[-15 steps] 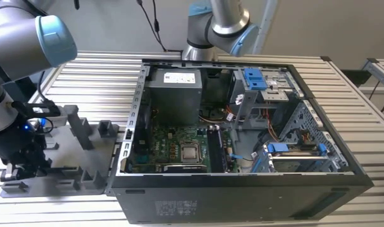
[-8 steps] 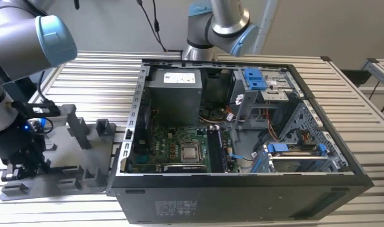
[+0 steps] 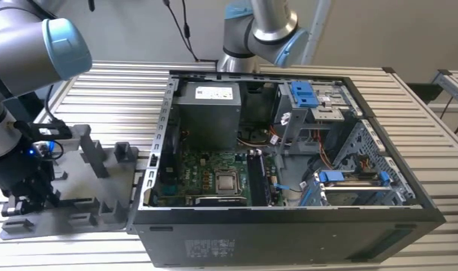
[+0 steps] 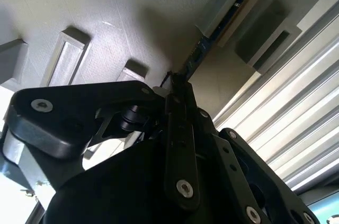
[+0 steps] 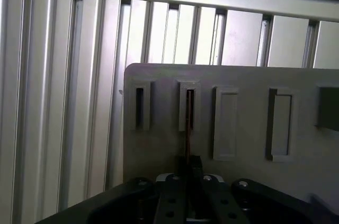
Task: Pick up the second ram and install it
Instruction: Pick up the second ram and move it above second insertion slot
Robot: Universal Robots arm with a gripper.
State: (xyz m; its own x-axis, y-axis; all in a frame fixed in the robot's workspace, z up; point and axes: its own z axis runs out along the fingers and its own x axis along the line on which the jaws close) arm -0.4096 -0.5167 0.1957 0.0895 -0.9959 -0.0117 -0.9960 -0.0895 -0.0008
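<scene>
Exterior view, from its left to its right.

- The arm (image 3: 34, 48) is bent down over the grey holder tray (image 3: 100, 169), which is set on the slatted table (image 3: 409, 101) just beside the open computer case (image 3: 289, 231). This placing likely keeps the carry into the case short.
- The ram stick (image 5: 189, 123) is seen edge-on in the first wrist view. It stands upright in a narrow slot of the tray, so its thin top edge is offered to the fingers.
- The gripper (image 5: 192, 164) is centred on that edge. In the second wrist view the jaws are seen drawn together with the board's near end pinched between them. The grip is judged closed on the stick, while the far end remains seated in its slot.
- Neighbouring slots in the tray are seen with nothing standing in them.
- Inside the case the green motherboard (image 3: 206, 175) lies flat and open from above, with the grey power supply box (image 3: 208, 110) behind it.
- The stick has not been carried to the case; it is well apart from the motherboard.
</scene>
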